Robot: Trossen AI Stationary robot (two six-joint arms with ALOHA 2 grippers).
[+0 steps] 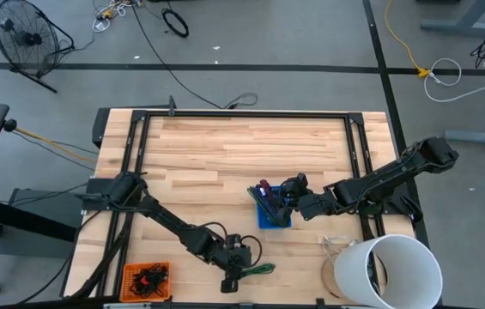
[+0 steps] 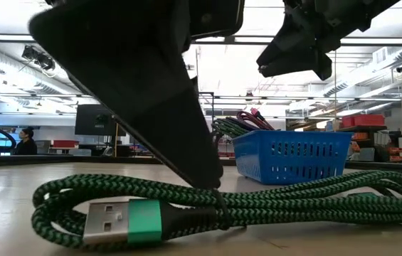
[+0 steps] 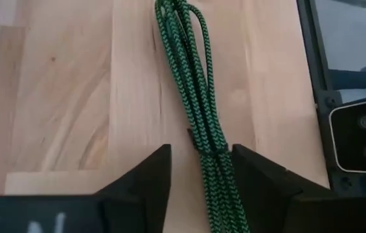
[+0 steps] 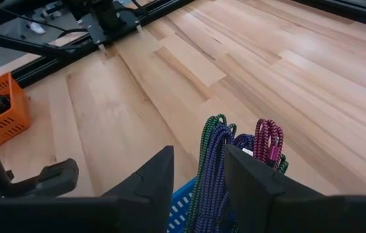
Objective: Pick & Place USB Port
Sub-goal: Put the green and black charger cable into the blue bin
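One green cable [image 1: 257, 269] under the left gripper, one blue basket [image 1: 273, 218].

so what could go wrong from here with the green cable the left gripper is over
1. The left gripper stands open with the green cable bundle lying between its fingers on the table; if it lifts now, the cable would likely stay behind.
2. The coils are tied together, but a close may catch only some strands.
3. The right gripper hangs right over the cables in the blue basket; a drop there could snag them.
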